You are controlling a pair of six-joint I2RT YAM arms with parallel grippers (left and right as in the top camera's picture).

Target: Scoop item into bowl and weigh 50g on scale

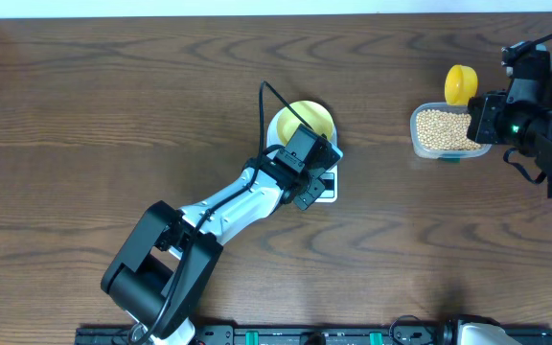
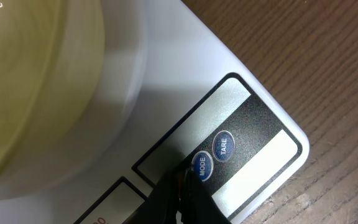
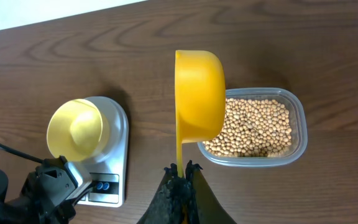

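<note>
The pale yellow bowl [image 1: 307,119] stands on the white scale [image 1: 326,194] at mid-table, and no beans show in it. My left gripper [image 2: 185,184] is shut, its tips down on the scale's panel at the blue MODE button [image 2: 201,166], beside TARE [image 2: 224,146]. At the far right my right gripper [image 3: 182,171] is shut on the thin handle of a bright yellow scoop [image 3: 199,93]. The scoop hangs on its side over the back edge of a clear container [image 3: 294,106] full of tan beans [image 3: 253,127]. Its hollow faces away from the wrist camera.
Bare dark wood table lies between the scale and the container [image 1: 416,125]. The left arm [image 1: 228,206] stretches diagonally from the front edge to the scale [image 3: 117,149]. A black cable [image 1: 274,96] loops beside the bowl [image 3: 76,129]. The right arm fills the far right edge.
</note>
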